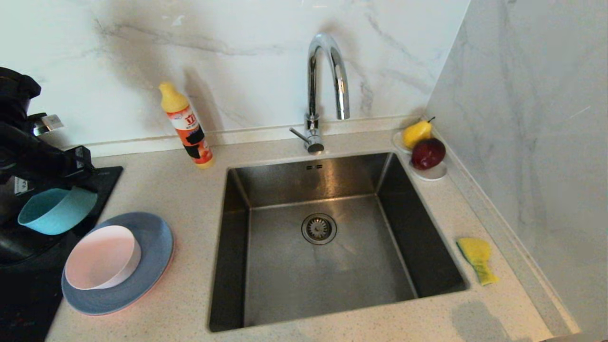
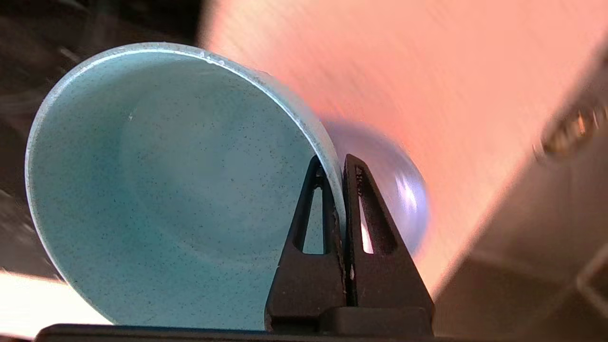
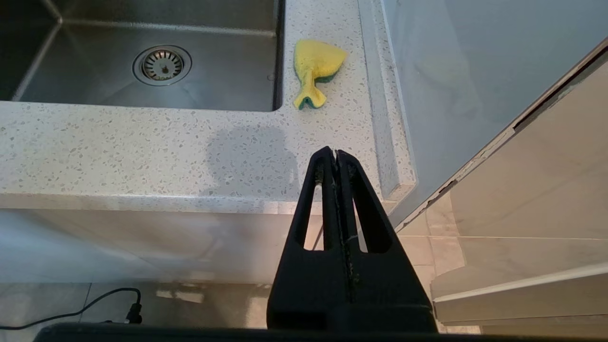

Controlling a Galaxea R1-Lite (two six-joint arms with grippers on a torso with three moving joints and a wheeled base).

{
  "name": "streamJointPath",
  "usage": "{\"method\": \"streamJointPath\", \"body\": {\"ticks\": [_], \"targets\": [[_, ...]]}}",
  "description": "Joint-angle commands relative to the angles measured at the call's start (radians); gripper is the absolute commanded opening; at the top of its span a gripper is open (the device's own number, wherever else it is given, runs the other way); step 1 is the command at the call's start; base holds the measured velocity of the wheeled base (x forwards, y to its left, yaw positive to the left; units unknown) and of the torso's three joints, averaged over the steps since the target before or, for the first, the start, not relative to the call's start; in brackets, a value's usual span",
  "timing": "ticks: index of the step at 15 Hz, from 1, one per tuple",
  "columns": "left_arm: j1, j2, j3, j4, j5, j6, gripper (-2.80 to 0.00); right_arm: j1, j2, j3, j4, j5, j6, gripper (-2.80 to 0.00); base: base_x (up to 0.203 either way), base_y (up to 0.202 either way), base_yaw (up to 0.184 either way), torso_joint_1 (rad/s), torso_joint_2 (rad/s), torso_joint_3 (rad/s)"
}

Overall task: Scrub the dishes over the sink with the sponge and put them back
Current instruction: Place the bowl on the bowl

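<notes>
Head view shows the left gripper at the far left, over the dark cooktop, pinching the rim of the teal bowl. The bowl hangs tilted, clear of the stack beside it. Left wrist view confirms the hold: 2 black fingers sit nearly together with the thin bowl wall between them, 1 inside and 1 outside. A rim pinch of this kind suits a thin-walled, matte, speckled bowl and leaves its inside exposed for scrubbing.

The pale pink-white bowl rests in the large blue plate; a pink edge shows under the plate. The sink is a square brushed-steel basin with a round drain strainer and a chrome gooseneck faucet.

The sponge, yellow foam with a green face and crumpled, lies on the speckled counter just right of the sink. Right wrist view shows the right gripper parked above the counter edge, fingers fully together and empty.
</notes>
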Motion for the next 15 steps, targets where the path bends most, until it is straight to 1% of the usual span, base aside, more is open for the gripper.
{"method": "streamJointPath", "body": {"ticks": [1,3,4,5,7,8,11,13,15], "targets": [[-0.048,-0.080,0.071,0.006,0.003,-0.001,-2.80,0.000,0.001,0.000,0.000,0.001,-0.001,-2.80,0.000,0.000,0.000,0.000,0.00,0.000],[-0.084,-0.129,0.172,-0.008,0.007,-0.005,-2.80,0.000,0.001,0.000,0.000,0.001,-0.001,-2.80,0.000,0.000,0.000,0.000,0.00,0.000],[-0.097,-0.144,0.225,-0.034,0.009,-0.008,-2.80,0.001,0.001,0.000,0.000,0.001,-0.001,-2.80,0.000,0.000,0.000,0.000,0.00,0.000],[-0.104,-0.157,0.273,-0.076,0.013,-0.009,-2.80,0.001,0.001,0.000,0.000,0.001,-0.001,-2.80,0.000,0.000,0.000,0.000,0.00,0.000],[-0.117,-0.175,0.384,-0.193,0.045,-0.010,-2.80,0.000,0.001,0.000,0.000,0.001,-0.001,-2.80,0.000,0.000,0.000,0.000,0.00,0.000],[-0.122,-0.183,0.423,-0.234,0.057,-0.010,-2.80,0.001,0.001,0.000,0.000,0.001,-0.001,-2.80,0.000,0.000,0.000,0.000,0.00,0.000],[-0.138,-0.184,0.483,-0.295,0.067,-0.012,-2.80,0.000,0.001,0.000,0.000,0.001,-0.001,-2.80,0.000,0.000,0.000,0.000,0.00,0.000],[-0.141,-0.165,0.513,-0.370,0.073,-0.010,-2.80,0.000,0.001,0.000,0.000,0.001,-0.001,-2.80,0.000,0.000,0.000,0.000,0.00,0.000],[-0.144,-0.132,0.524,-0.415,0.096,-0.010,-2.80,0.000,0.001,0.000,0.000,0.001,-0.001,-2.80,0.000,0.000,0.000,0.000,0.00,0.000]]}}
